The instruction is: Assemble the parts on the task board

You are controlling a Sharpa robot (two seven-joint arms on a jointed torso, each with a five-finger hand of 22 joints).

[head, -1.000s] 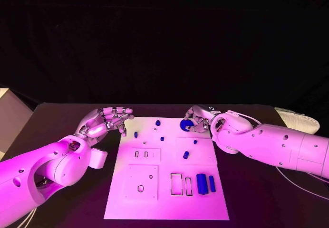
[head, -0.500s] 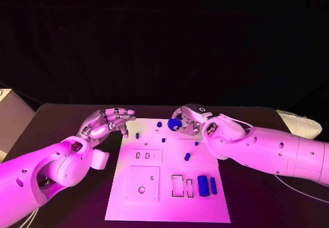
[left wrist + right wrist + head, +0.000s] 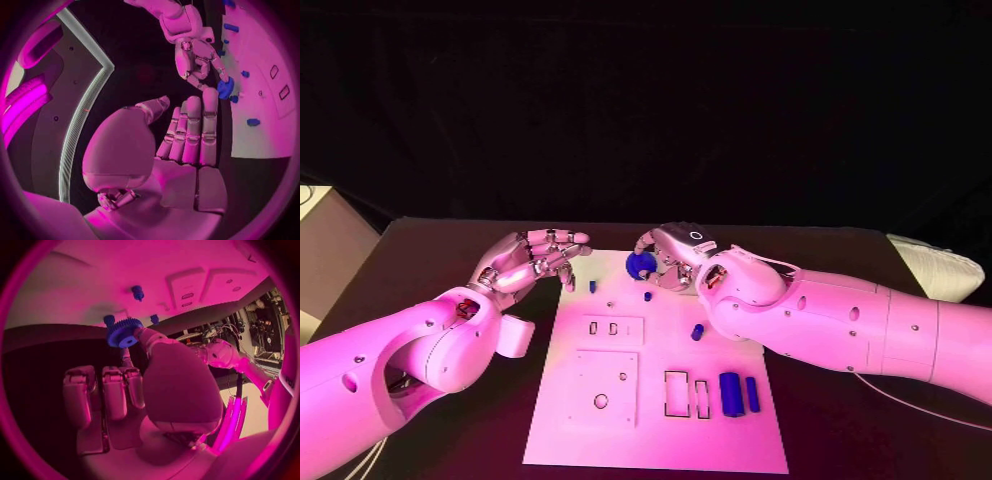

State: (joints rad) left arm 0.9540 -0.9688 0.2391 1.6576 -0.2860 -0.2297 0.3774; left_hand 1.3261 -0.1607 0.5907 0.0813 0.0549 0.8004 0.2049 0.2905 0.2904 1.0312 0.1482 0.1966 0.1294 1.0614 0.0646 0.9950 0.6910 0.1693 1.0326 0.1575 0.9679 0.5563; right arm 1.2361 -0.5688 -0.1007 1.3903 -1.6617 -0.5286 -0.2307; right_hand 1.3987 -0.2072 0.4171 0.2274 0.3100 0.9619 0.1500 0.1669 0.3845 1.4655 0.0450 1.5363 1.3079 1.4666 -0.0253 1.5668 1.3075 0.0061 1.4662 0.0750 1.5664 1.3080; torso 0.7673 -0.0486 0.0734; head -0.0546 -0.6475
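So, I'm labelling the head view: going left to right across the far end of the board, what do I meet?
Left hand → small blue peg → blue gear held by the right hand.

task board (image 3: 581, 420) near end open, upright pegs (image 3: 648, 296) far end

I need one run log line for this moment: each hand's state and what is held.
right hand: holds blue gear above task board far edge | left hand: holds nothing, fingers curled, beside board | blue parts: on board

Robot lab: black-draped table (image 3: 430, 240), white task board (image 3: 653, 440).
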